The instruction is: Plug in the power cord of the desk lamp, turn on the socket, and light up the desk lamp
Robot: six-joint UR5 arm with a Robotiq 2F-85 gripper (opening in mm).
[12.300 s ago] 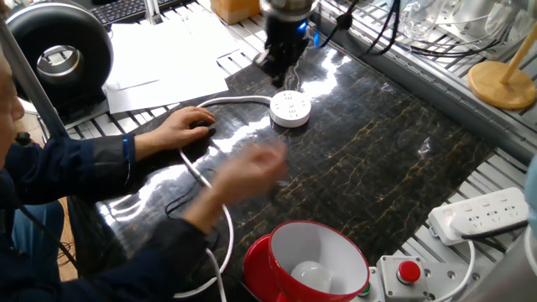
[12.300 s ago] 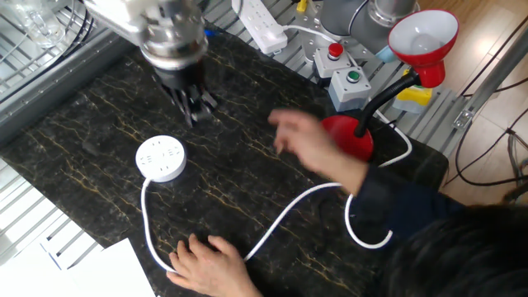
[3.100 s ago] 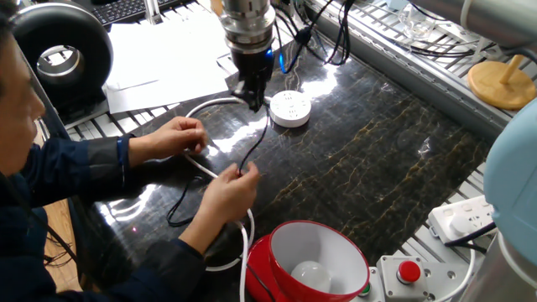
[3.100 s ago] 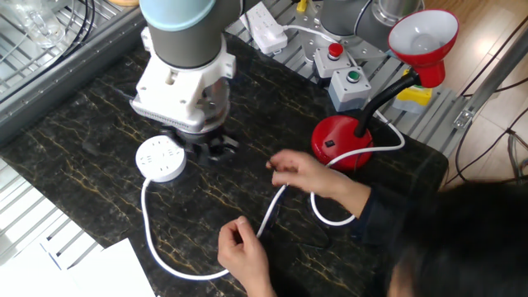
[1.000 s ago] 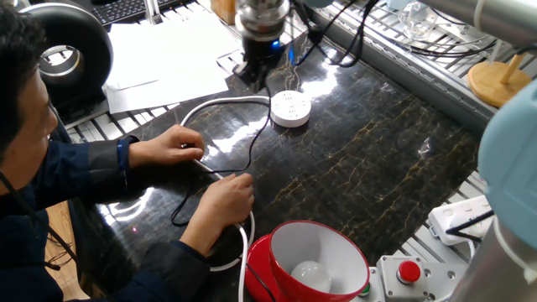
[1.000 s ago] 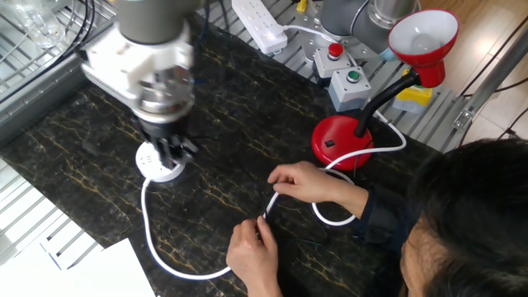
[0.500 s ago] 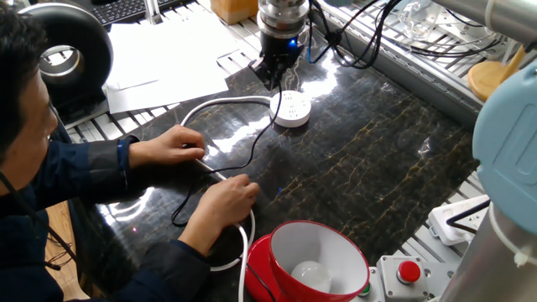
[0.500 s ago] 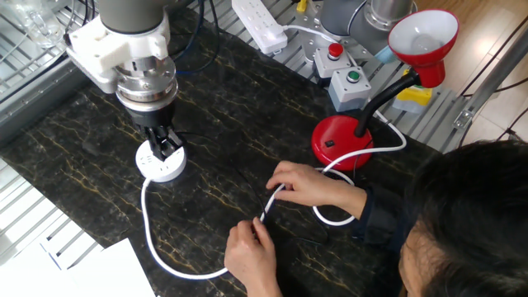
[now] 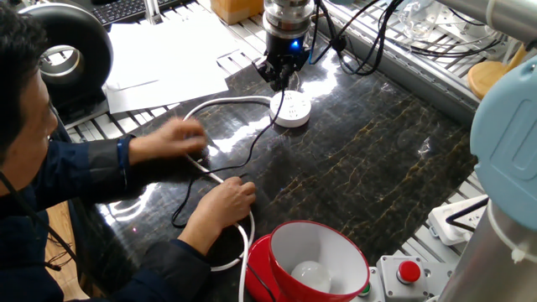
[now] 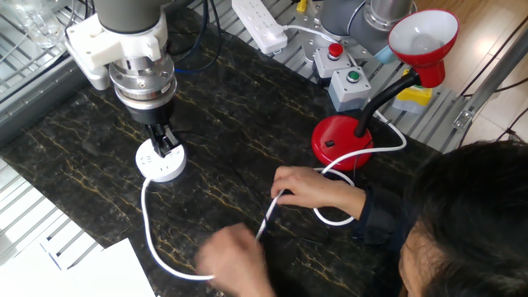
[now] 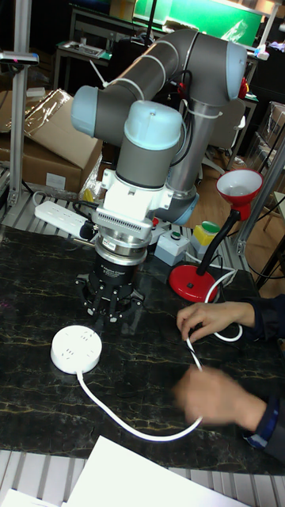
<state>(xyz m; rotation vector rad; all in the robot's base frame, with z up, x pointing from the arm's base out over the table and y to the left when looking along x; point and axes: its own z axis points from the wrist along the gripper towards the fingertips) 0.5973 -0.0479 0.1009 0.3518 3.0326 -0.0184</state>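
Socket [image 10: 161,162]: white round puck on the dark marble table [image 10: 239,124], left of centre in the other fixed view; its thick white cable [image 10: 157,247] loops toward the person.
Gripper [image 10: 162,140]: points straight down, fingertips at the socket's top in the other fixed view. In one fixed view the gripper [image 9: 279,77] sits just above the socket [image 9: 290,109], with the thin black cord [image 9: 256,147] running down from the fingers, so the jaws appear closed on the plug end. The plug itself is too small to make out.
Tall view: the gripper [image 11: 112,305] appears beside and behind the socket [image 11: 76,351], not over it; the cord cannot be seen here.
Arm: the UR5 stands upright over the socket, its wrist vertical, its grey elbow arching behind in the tall view.
Hands: one hand [image 10: 309,188] pinches the white cable near the lamp base; the other hand [image 10: 235,252] is a motion blur at the table's near edge. One fixed view alone shows the black cord passing under a hand [image 9: 222,197].
Lamp [image 10: 417,41]: red, at right; round base [image 10: 342,142] on the table, black neck bent, shade tilted up. One fixed view shows the bulb [image 9: 310,273] inside, unlit.
Strip [image 10: 260,21]: long and white, at the far edge, well apart from the socket.
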